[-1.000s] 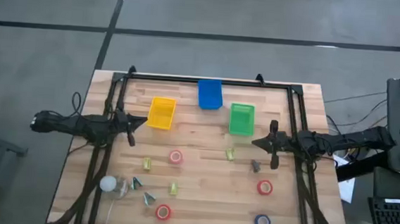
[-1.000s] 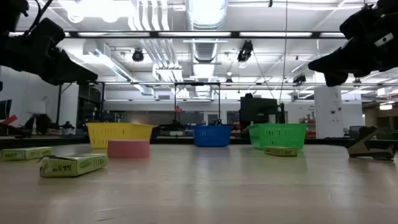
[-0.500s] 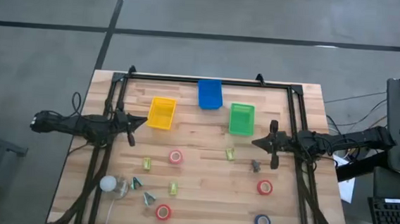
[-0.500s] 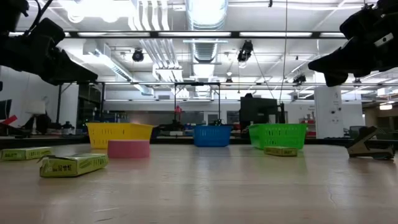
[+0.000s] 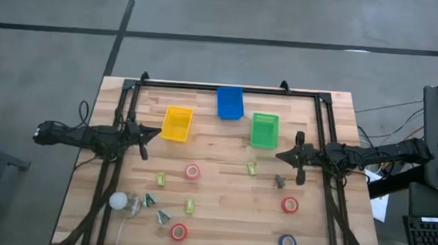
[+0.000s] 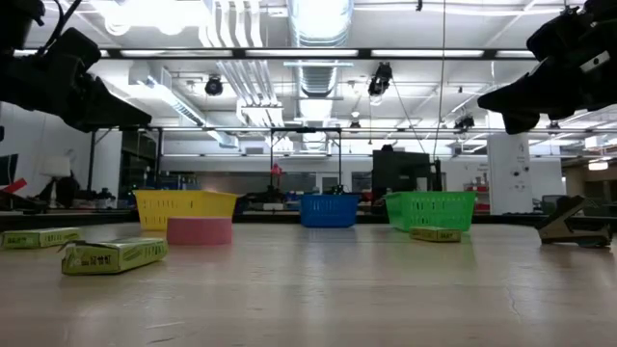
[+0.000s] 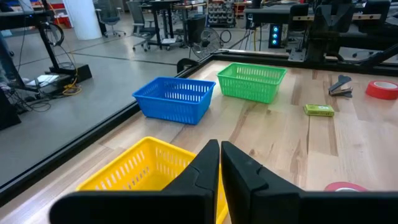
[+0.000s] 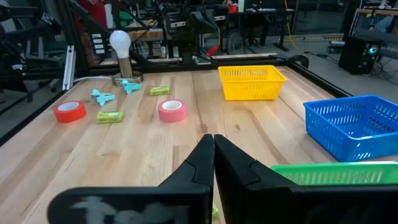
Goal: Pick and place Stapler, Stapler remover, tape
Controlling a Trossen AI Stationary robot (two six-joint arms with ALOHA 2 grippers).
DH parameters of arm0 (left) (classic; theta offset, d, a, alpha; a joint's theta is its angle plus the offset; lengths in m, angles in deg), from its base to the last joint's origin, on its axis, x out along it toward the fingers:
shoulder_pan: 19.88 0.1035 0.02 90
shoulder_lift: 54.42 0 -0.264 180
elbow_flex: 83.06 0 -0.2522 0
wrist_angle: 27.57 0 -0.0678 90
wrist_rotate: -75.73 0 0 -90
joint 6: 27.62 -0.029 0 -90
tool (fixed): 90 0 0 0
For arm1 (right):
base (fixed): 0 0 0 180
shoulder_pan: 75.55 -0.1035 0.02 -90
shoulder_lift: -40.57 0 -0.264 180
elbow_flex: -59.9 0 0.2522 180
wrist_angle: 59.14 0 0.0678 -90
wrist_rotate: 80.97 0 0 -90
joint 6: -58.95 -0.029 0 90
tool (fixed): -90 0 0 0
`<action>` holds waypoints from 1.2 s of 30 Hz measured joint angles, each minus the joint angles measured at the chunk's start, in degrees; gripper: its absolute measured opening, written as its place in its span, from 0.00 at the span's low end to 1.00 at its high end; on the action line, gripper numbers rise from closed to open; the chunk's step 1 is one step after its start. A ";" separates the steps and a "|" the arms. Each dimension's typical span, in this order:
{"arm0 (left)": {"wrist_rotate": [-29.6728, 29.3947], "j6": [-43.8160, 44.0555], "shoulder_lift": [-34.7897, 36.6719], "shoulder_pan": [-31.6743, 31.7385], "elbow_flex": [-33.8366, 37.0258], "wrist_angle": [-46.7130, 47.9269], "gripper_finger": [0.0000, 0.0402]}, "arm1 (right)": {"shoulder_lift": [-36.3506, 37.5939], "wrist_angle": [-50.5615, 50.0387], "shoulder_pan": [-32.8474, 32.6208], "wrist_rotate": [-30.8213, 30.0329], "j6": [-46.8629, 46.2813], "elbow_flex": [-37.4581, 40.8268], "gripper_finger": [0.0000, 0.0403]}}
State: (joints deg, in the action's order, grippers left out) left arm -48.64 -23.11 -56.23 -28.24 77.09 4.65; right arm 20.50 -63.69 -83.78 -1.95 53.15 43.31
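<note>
Wooden tabletop had everything laid out and, as far as I could judge, nothing sorted yet. Three baskets sat toward the far edge: yellow basket, blue basket, green basket. All three looked empty from above.

Tape was scattered across the near half. One pinkish-red roll lay mid-table, another red roll near the front edge on the left arm's side, a third red roll on the right arm's side, w/ the blue roll just in front of it. Small yellow-green boxes, probably staples, lay here and there, incl. one close to the green basket. A dark stapler-like piece sat just beside the right arm's tip. Teal bits next to a light bulb were prob. the staple removers, though too small to be sure.

Left hand hung above the tabletop beside the yellow basket, fingers together, holding nothing. Right hand hung near the green basket, fingers also pressed together, empty.

So by my reckoning the job sat at its very start: no stapler, remover or tape in any basket, every piece left to pick and place. Nearest first grab for the right arm seemed to be that dark piece.
</note>
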 joint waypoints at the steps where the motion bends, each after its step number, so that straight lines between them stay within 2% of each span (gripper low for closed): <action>1: -0.02 0.00 -0.02 0.00 0.00 0.00 0.05 | 0.02 -0.02 -0.02 0.02 0.00 0.00 0.02; 19: 0.00 0.00 -0.02 0.00 0.00 0.00 0.05 | 0.00 -0.01 -0.02 0.02 0.00 -0.01 0.02; 25: 0.00 0.00 -0.01 0.00 -0.01 0.00 0.05 | 0.00 0.09 0.00 -0.79 4.43 -0.02 0.02; 28: -0.01 0.00 0.00 0.00 -0.01 0.00 0.05 | -0.02 1.73 0.00 -0.79 0.76 0.00 0.02; 31: -0.01 0.00 -0.01 0.00 0.00 0.00 0.05 | 0.06 5.72 0.00 -0.78 -9.26 -0.02 0.02; 36: -0.01 0.00 0.00 0.00 -0.01 0.00 0.05 | 0.04 9.81 0.00 -1.03 -17.14 -0.02 0.02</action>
State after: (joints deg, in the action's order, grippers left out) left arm -48.65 -23.11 -56.23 -28.24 77.08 4.65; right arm 20.54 -53.88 -83.78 -2.98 36.01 43.28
